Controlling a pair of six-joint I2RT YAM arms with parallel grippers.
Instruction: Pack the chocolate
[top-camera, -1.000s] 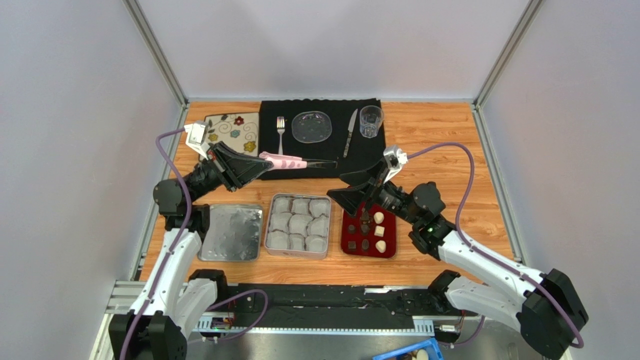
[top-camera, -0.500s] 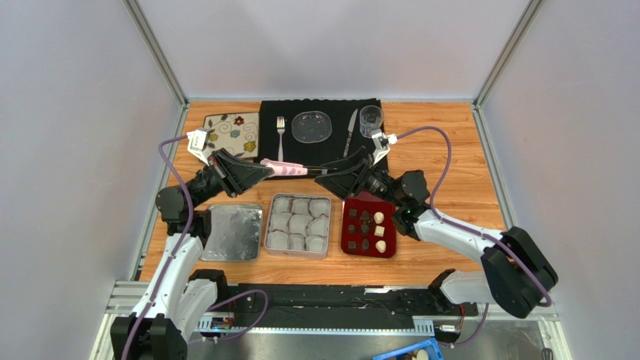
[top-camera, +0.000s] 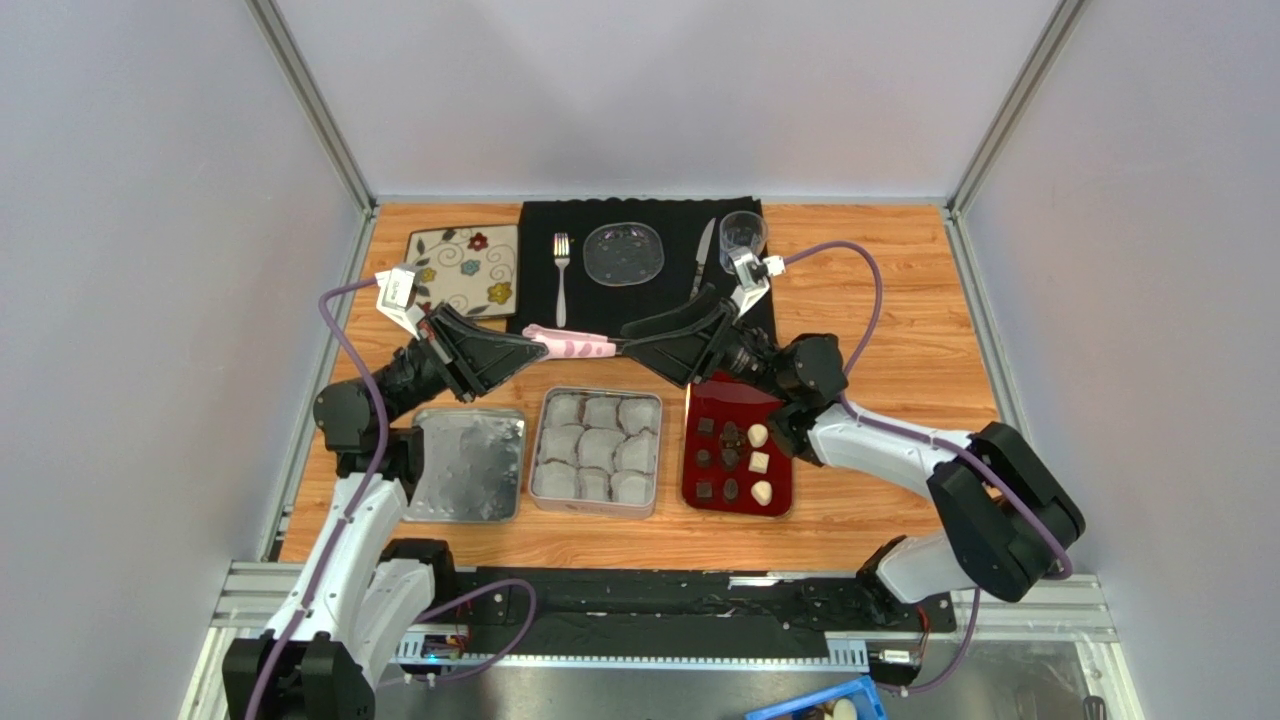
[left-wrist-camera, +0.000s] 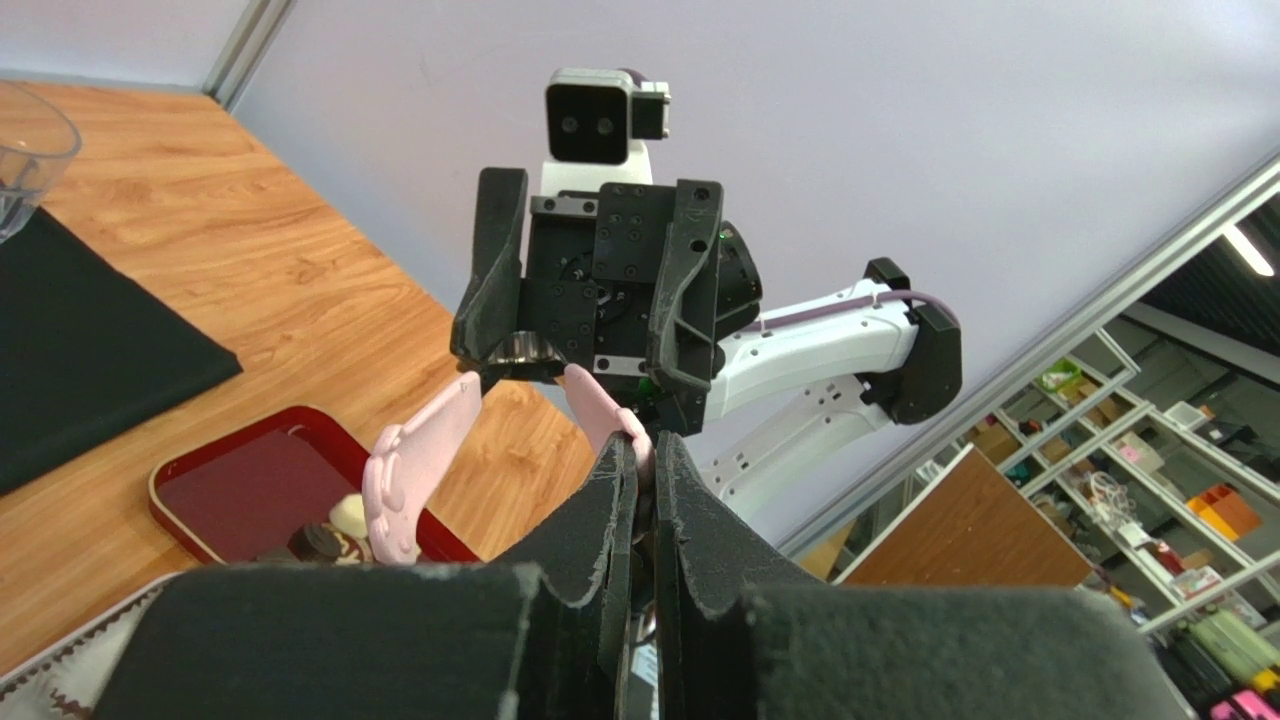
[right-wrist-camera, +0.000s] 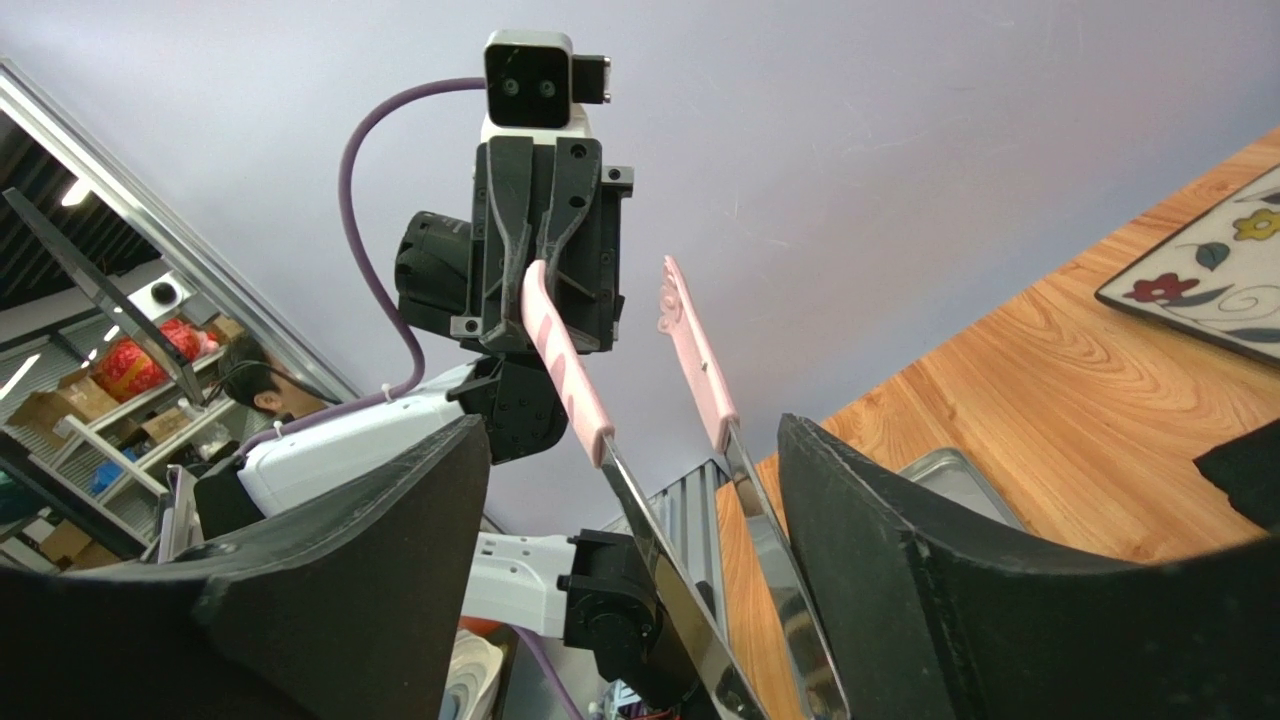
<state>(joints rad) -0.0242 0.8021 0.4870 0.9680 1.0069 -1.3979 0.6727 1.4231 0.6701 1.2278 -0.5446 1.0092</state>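
Note:
Several small dark and cream chocolates (top-camera: 747, 450) lie on a red tray (top-camera: 696, 488), also seen in the left wrist view (left-wrist-camera: 226, 495). My left gripper (top-camera: 526, 344) is shut on the pink handles of metal tongs (top-camera: 574, 342), held in the air above the tin. In the left wrist view the gripper (left-wrist-camera: 646, 465) pinches one pink handle (left-wrist-camera: 609, 420). My right gripper (top-camera: 643, 329) is open, its fingers on either side of the tongs' metal blades (right-wrist-camera: 751, 525); in its wrist view the gripper (right-wrist-camera: 631, 435) faces my left gripper (right-wrist-camera: 549, 225).
A metal tin (top-camera: 529, 450) filled with crinkled white paper cups sits mid-table, its lid (top-camera: 463, 465) to the left. At the back a black mat (top-camera: 646, 300) carries a fork, a glass plate, a knife and a tumbler (top-camera: 741, 240). A floral coaster (top-camera: 463, 255) lies back left.
My right gripper has risen from over the red tray and moved left and back to the tongs' tips. My left gripper has stayed almost still with the tongs.

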